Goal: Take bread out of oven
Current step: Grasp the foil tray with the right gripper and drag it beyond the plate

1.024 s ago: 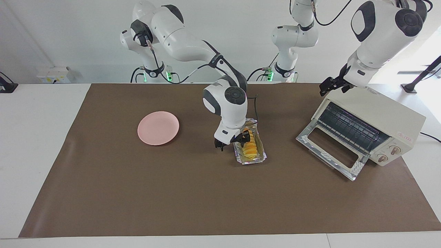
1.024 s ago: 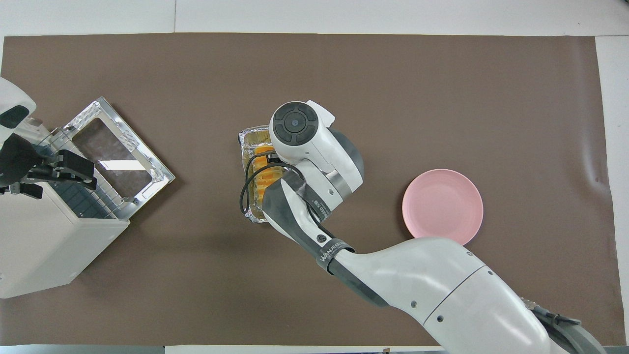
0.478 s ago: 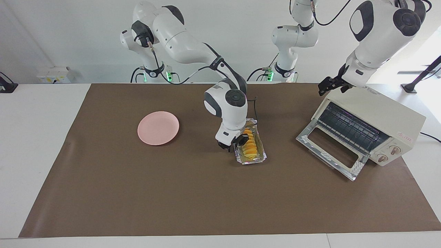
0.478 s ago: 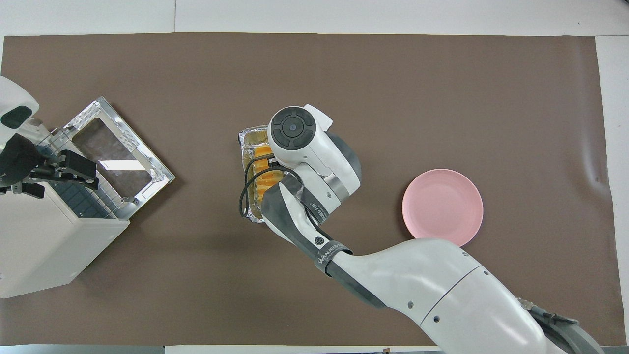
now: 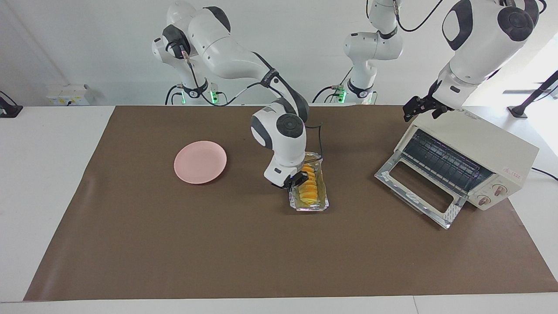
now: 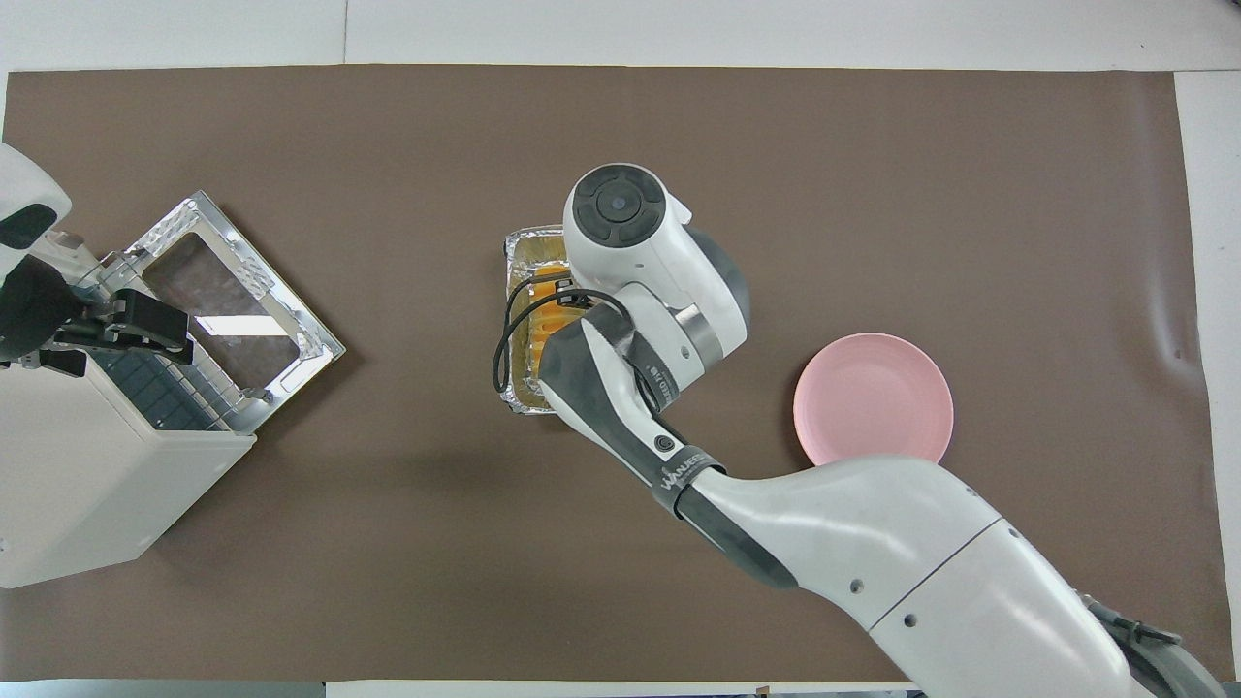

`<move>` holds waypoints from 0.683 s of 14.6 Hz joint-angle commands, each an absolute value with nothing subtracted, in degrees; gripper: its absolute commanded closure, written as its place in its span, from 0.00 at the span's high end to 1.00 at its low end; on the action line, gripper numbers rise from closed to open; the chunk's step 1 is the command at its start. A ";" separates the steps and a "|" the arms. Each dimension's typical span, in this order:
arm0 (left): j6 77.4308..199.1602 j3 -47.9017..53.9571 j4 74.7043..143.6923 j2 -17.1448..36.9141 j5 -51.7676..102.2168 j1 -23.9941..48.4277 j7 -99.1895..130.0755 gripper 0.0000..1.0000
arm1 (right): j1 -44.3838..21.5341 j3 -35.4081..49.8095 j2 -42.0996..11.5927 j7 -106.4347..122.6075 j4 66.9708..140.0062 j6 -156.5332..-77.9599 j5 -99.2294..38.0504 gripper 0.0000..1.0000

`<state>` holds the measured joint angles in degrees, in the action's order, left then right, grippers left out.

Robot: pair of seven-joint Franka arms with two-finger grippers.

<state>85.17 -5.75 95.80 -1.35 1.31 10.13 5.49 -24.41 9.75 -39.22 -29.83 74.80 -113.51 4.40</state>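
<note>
Oven (image 5: 462, 163): cream-white box at the left arm's end of the bench (image 5: 261, 253), glass door dropped open onto the brown mat, wire rack bare; the two knobs and red logo show only in the facing view, the overhead view giving its plain top (image 6: 87, 475) instead.

Left tool (image 5: 419, 108): over the oven's upper front edge, arm waiting; its fingers are wide open.

Pink plate (image 5: 200, 162): toward the right arm's end, nothing on it; partly under the right arm in the overhead view (image 6: 873, 393).

Foil tray (image 5: 323, 204): mid-bench between plate and oven, well apart from both, crinkled silver.

Bread (image 5: 308, 187): lying in the foil tray, outside the oven; golden-yellow, ridged in segments, long axis running away from the robots. The overhead view hides most of it under the right wrist (image 6: 545, 310).

Right tool (image 5: 293, 180): low at the tray's plate-side rim, beside the bread; grip cannot be told.
</note>
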 commanded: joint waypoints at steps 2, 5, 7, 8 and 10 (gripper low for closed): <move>88.85 -5.80 96.33 -2.64 0.44 10.20 2.90 1.00 | -17.68 10.20 -38.94 -23.93 68.47 -105.39 2.90 0.00; 88.95 -5.71 96.42 -2.64 0.44 10.37 2.90 1.00 | -10.66 8.18 -39.20 -11.39 68.99 -107.13 3.95 0.00; 89.30 -5.71 96.33 -2.64 0.53 10.28 2.90 1.00 | -6.78 8.17 -39.20 -6.42 69.52 -110.55 3.43 0.00; 89.21 -5.71 96.42 -2.64 0.53 10.28 2.81 1.00 | -4.68 8.09 -39.11 -6.16 70.91 -112.13 3.51 0.00; 89.12 -5.71 96.42 -2.64 0.53 10.28 2.90 1.00 | -1.60 8.09 -39.02 -2.93 74.60 -115.99 3.69 0.00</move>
